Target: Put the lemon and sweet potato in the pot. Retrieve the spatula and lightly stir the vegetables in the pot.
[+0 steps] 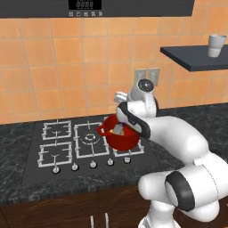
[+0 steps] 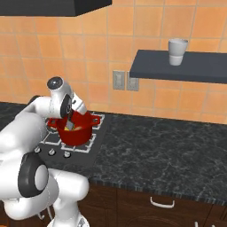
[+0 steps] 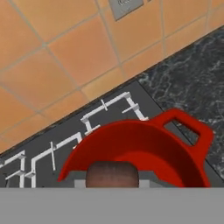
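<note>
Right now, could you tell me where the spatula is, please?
The spatula stands in the red pot on the stove's right burners, its blade down inside, its handle up in the claw.

Pot [image 1: 121, 138] sits on the hob's [image 1: 67, 147] right front burner, spatula [image 2: 70, 120] standing inside it, cup [image 2: 177, 52] on the shelf [image 2: 186, 66] right.

Pot [image 1: 121, 136] open above; wall shelf [image 2: 181, 65] well apart.

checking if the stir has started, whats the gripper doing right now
gripper: shut on the spatula, blade down inside the red pot on the stove.
</note>
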Motion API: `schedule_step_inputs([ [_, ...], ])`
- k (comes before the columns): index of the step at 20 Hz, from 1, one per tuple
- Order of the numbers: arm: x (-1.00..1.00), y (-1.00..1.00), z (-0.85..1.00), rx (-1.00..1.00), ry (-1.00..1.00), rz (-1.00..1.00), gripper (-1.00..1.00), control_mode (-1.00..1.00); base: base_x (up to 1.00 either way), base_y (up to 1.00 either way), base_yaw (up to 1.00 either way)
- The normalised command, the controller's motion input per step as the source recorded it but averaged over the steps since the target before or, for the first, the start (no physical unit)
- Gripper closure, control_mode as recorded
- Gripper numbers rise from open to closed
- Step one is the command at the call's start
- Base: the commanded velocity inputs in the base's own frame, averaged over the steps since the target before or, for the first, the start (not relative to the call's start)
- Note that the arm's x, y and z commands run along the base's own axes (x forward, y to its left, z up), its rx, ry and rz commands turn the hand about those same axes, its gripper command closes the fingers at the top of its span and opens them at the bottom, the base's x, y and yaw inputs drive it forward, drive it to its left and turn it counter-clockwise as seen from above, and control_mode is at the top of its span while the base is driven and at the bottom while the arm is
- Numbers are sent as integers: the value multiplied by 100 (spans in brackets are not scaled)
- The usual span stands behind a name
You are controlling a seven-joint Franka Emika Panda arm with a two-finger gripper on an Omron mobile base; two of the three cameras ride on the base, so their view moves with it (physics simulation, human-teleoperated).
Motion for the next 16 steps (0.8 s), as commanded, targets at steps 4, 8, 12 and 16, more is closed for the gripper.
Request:
schedule_step_inputs([
  [4,6,0,-34,-5,-18,-6,100,-100,0,0,0],
  [8,0,0,-27,-14,-39,-10,100,-100,0,0,0],
  [12,0,0,-59,-19,-23,-10,100,-100,0,0,0],
  [16,-1,0,-35,1,2,-2,100,-100,0,0,0],
])
